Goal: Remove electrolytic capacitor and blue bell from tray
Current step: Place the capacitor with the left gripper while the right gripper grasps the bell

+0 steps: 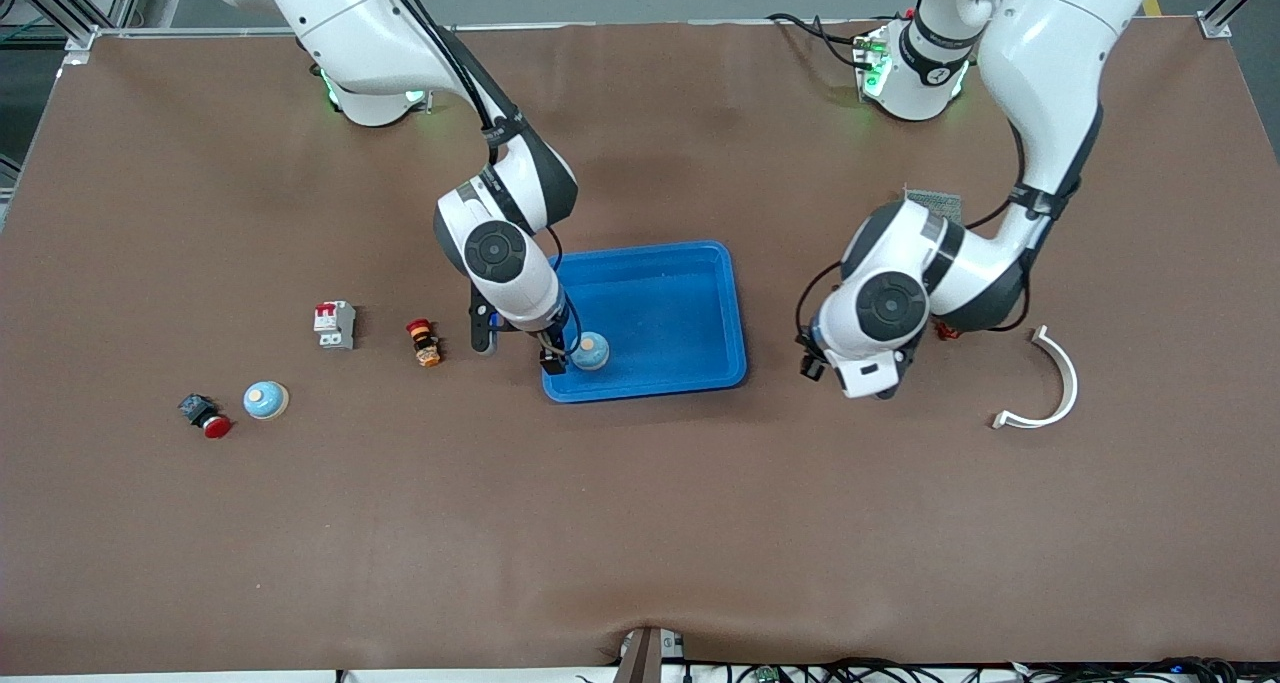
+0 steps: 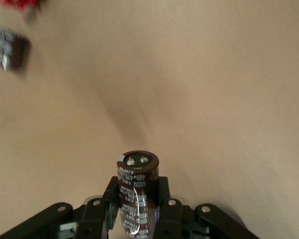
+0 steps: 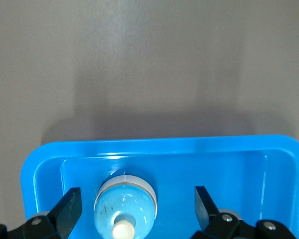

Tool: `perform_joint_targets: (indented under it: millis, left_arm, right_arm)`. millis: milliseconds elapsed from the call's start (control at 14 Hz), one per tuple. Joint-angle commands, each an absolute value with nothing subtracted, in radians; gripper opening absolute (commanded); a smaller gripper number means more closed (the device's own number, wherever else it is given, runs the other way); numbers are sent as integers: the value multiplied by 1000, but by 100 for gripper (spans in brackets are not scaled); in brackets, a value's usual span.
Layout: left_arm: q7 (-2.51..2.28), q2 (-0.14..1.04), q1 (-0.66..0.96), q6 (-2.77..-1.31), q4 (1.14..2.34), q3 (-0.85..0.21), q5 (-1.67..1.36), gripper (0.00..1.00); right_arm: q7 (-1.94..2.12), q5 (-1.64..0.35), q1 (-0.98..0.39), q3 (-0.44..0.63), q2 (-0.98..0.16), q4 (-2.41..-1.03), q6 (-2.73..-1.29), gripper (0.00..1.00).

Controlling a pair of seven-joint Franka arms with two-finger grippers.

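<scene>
A blue bell (image 1: 590,351) with a cream knob sits in the blue tray (image 1: 700,263), in the corner nearest the front camera at the right arm's end. My right gripper (image 1: 572,356) is open over it. In the right wrist view the fingers (image 3: 69,208) stand on either side of the bell (image 3: 124,206) without touching it. My left gripper (image 1: 868,375) hangs over bare table between the tray and a white curved piece. It is shut on a dark brown capacitor (image 2: 137,181) with white print, held between the fingers (image 2: 162,191).
A second blue bell (image 1: 265,399), a red push button (image 1: 207,416), a grey circuit breaker (image 1: 335,324) and a small red-orange switch (image 1: 424,343) lie toward the right arm's end. A white curved piece (image 1: 1050,383) lies toward the left arm's end. Another dark part (image 2: 10,50) shows blurred on the table.
</scene>
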State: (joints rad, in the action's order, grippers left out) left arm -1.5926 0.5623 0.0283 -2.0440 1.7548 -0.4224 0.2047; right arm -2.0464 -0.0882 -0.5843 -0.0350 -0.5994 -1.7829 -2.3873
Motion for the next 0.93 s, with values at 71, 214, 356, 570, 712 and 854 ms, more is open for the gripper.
perform_joint_targets:
  millis: [71,214,356,570,712,854]
  left_arm:
    - [-1479,546,-81,-2042,1805,-430,268,0]
    - [-1404,563,-139,-2052,1805,-430,270,0]
    - [-1301,574,-193,-2054,1805,-430,285,0]
    - [-1194,595,-259,-2065,1812,-430,285,0]
    - [-1084,597,-299,-2066,1831,-430,287,0]
    - [-1002,598,-327,-2066,1841,-431,285,0]
  right_arm:
    - [-2126,-45,-614,-23,-663,-1709,-2393,100]
    - [-2137,-40,-615,-25,-676,-1689,-2391,100]
    - [-2141,-40,-621,-25,-693,-1668,-2391,100]
    - [-2167,-31,-633,-25,-721,-1638,-2391,100]
    - [-2174,-25,-637,-25,-730,-1631,-2391,100]
    - [-2174,-25,-638,-25,-738,-1629,-2395,100]
